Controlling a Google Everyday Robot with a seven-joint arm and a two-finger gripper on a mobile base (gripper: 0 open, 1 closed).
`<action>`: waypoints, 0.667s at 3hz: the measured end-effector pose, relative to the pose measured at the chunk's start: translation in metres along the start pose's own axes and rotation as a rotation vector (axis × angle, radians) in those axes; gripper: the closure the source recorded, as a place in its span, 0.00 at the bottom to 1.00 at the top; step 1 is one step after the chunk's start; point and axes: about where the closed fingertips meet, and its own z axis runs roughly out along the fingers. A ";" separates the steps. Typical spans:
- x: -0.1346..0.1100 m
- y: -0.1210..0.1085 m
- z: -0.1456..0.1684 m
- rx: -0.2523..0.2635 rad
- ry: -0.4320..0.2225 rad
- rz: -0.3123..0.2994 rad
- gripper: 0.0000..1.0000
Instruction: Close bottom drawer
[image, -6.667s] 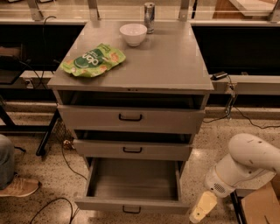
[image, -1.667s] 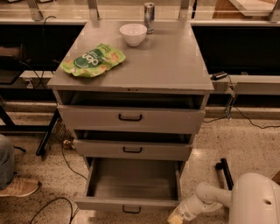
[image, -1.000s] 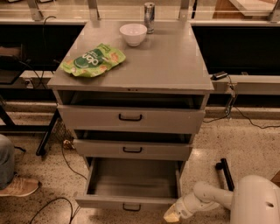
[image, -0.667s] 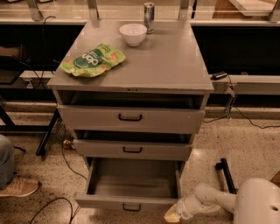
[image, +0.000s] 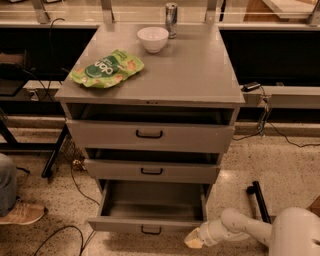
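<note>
Fingers (image: 192, 242) of the gripper (image: 194, 241) look pressed together into one cream wedge with no gap and nothing between them, which suits a push rather than a grasp. The gripper sits low near the floor, just in front of the right end of the bottom drawer (image: 125, 225); whether it already touches the front panel cannot be told. That drawer stands pulled well out beyond the two above it, its empty inside showing, so closing it is not yet done. Coming in beside the small black handle (image: 151, 230) rather than on it makes sense, since the flat panel gives a broad face to press. Behind the wedge the white arm (image: 240, 229) reaches in from the lower right, low and nearly level. The middle drawer (image: 152, 171) and top drawer (image: 150, 136) each stand slightly proud of the cabinet. On the worktop (image: 200, 75), a green snack bag (image: 106, 67) lies near the left edge, and a white bowl (image: 153, 38) and a can (image: 171, 12) sit by the far edge, clear of the work below.
</note>
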 end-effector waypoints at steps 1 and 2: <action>-0.030 -0.023 0.005 0.044 -0.067 -0.095 1.00; -0.030 -0.022 0.005 0.044 -0.067 -0.096 1.00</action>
